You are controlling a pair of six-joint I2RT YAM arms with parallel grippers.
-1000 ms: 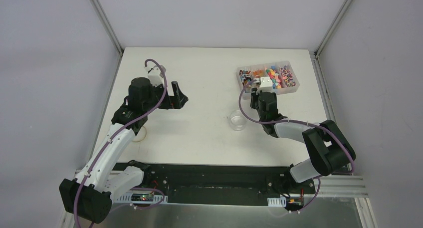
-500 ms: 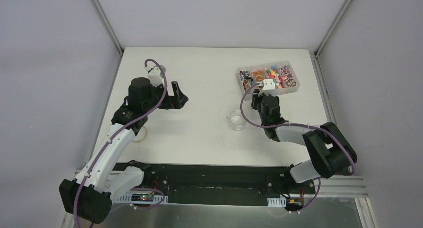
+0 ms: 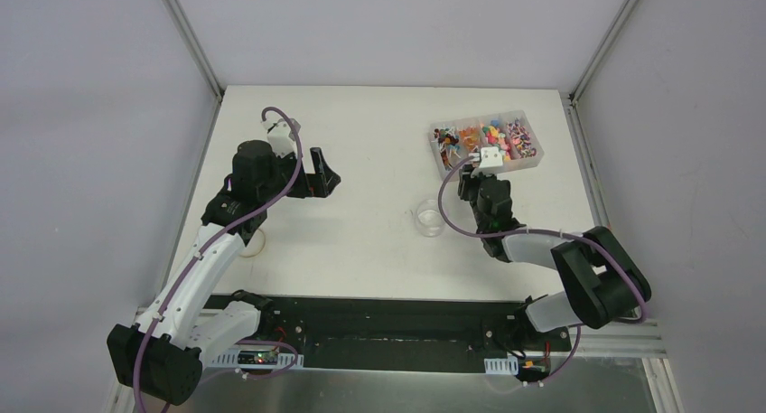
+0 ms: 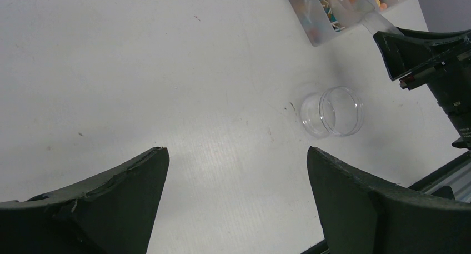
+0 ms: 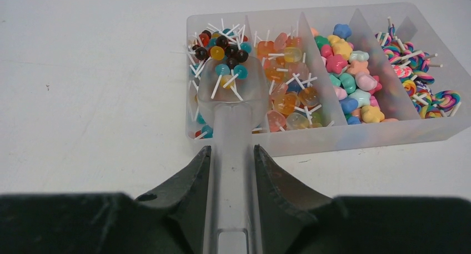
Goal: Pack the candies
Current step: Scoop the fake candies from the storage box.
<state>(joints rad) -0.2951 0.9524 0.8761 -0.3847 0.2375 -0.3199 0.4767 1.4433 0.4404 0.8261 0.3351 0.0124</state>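
The candies (image 5: 355, 81) are small multicoloured pieces, some on white sticks, sorted in a clear divided tray (image 5: 389, 133) at the back right (image 3: 533, 160). My right gripper (image 5: 232, 149) is shut on the handle of a clear plastic scoop (image 5: 232, 106). The scoop's bowl holds a few stick candies (image 5: 226, 70) over the tray's leftmost compartment. In the top view the right gripper (image 3: 470, 169) is at the tray's near-left corner. My left gripper (image 4: 237, 154) is open and empty above bare table, also seen in the top view (image 3: 323, 171).
A small round clear jar (image 3: 430, 220) stands open and empty on the table left of my right arm; it also shows in the left wrist view (image 4: 331, 111). A pale round lid (image 3: 256, 241) lies beside my left arm. Grey walls enclose the white table.
My right wrist has drawn back a little toward the near side with the scoop still at the tray. The left arm has not moved.
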